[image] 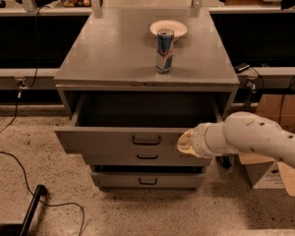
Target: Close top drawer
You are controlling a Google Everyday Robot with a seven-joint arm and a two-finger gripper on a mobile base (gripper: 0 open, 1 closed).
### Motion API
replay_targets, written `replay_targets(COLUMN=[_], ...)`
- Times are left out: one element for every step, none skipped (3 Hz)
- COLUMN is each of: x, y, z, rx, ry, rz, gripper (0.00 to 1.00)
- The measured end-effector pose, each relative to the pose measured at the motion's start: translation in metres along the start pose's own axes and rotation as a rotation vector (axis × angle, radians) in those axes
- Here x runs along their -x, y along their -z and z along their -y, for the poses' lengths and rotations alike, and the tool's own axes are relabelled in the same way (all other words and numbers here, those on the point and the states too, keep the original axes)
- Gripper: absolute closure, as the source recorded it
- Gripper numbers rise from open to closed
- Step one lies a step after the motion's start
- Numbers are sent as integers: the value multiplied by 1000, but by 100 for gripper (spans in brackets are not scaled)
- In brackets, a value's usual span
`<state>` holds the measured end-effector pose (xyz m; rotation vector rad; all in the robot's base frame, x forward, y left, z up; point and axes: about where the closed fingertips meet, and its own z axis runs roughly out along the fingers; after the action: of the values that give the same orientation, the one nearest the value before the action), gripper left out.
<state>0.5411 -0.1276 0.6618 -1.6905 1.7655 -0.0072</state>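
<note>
The top drawer (108, 140) of the grey metal cabinet is partly open, its deep box dark and empty inside, with a small dark handle (146, 140) at the centre of its flat front. My gripper (185, 143) is at the right part of the drawer front, just right of the handle, at the end of my white arm (255, 139) that reaches in from the right. It appears to press against the front.
A blue can (164, 51) and a white plate (168, 29) stand on the cabinet top (113, 53). Two closed drawers (147, 168) lie below. Cardboard boxes (278, 146) stand at the right. A black cable (19, 181) runs over the speckled floor at the left.
</note>
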Motion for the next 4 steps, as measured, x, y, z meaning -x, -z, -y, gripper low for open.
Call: replay_targets(x=[-6,-14,-19,-21], y=[-14,-21,-24,-32], z=[23,49,75,92], rx=[-8,-40,-90,-112], ry=[1,25,25,23], rz=[22,34,43,59], gripper=[100,100,100,100])
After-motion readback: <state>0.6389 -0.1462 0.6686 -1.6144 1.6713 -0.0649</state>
